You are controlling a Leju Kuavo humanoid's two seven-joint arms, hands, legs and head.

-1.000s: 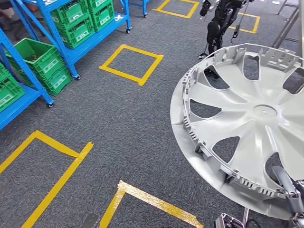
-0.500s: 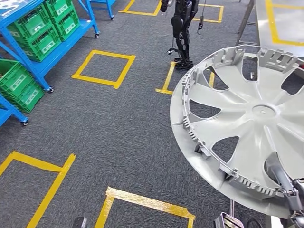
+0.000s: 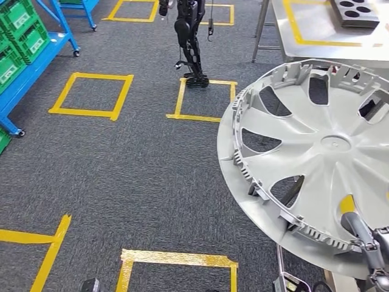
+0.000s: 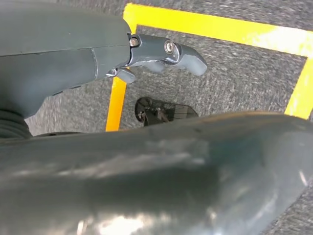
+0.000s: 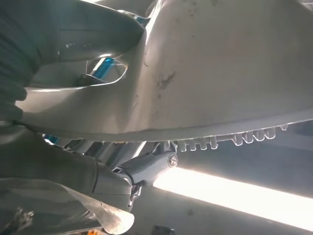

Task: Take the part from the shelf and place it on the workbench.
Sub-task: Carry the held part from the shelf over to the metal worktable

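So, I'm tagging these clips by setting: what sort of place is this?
Probably a factory or warehouse training floor: blue shelving with green crates, yellow tape squares on grey carpet, a metal workbench, and another humanoid robot.

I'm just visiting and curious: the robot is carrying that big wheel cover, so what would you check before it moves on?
1. Wheel cover held: ok, right robot hand grips its near rim.
2. Left robot hand free: ok, holds nothing.
3. Workbench in sight: ok, ahead on the right.
4. Landing spot clear: cannot tell; the cover hides much of the bench, and a dark tray sits on it.
5. Path clear: not ok, another robot stands ahead.
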